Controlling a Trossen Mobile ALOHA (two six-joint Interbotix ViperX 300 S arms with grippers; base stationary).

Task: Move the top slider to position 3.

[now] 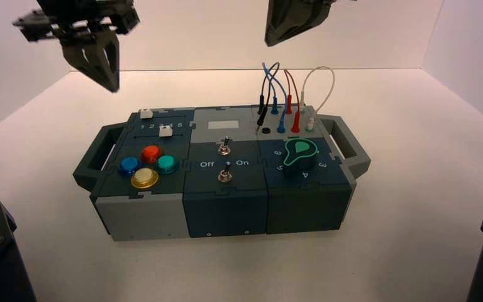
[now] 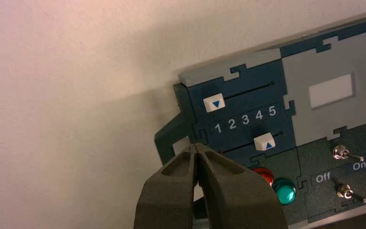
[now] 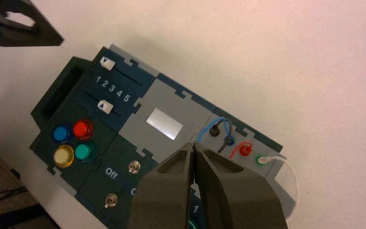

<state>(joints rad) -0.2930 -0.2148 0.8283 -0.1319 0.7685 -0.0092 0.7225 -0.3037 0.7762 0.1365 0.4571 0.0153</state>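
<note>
The top slider [image 2: 214, 103] is a small white knob with a blue triangle, on the far track of the box's left panel. It stands at numeral 1 of the printed row, left of position 3 [image 2: 245, 120]. It also shows from above [image 1: 144, 114] and from the right wrist [image 3: 106, 62]. My left gripper [image 2: 198, 147] is shut and empty. It hangs in the air above and behind the box's left end [image 1: 113, 85]. The right gripper [image 3: 193, 145], also shut and empty, hovers high over the box's back [image 1: 270, 41].
A second white slider [image 2: 264, 142] sits on the near track at about 4 to 5. Coloured round buttons [image 1: 146, 165], two metal toggles [image 1: 224, 148], a green knob [image 1: 299, 153] and plugged wires [image 1: 289, 94] fill the box. Handles [image 1: 94, 157] jut from both ends.
</note>
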